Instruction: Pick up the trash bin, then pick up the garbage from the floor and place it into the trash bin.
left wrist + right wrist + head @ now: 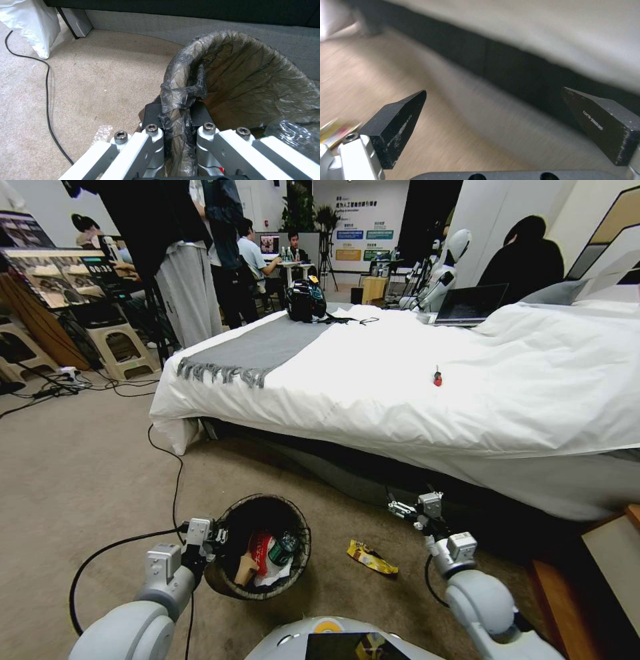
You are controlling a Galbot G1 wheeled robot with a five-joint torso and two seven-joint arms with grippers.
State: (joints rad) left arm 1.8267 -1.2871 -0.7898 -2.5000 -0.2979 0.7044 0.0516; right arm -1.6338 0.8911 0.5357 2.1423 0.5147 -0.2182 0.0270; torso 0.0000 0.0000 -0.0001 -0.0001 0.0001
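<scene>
Trash bin [261, 548] is held at its liner rim by the left pincer [176, 117], clamped on it, w/ garbage [270, 553] seen inside. Right pincer [493, 110] is spread wide, nothing held, near the bed's [427, 380] lower edge. Yellow wrapper [371, 558] lies on the floor [80, 480] betw. bin & right pincer.

Only "00:35" reads — on the monitor [101, 267] — wall signs illegible.

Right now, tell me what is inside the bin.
The bin, gripped at its rim by the left gripper, holds a red-and-white wrapper, a green-labelled bottle, a cardboard bit and white paper. Anything beneath them is covered.
</scene>
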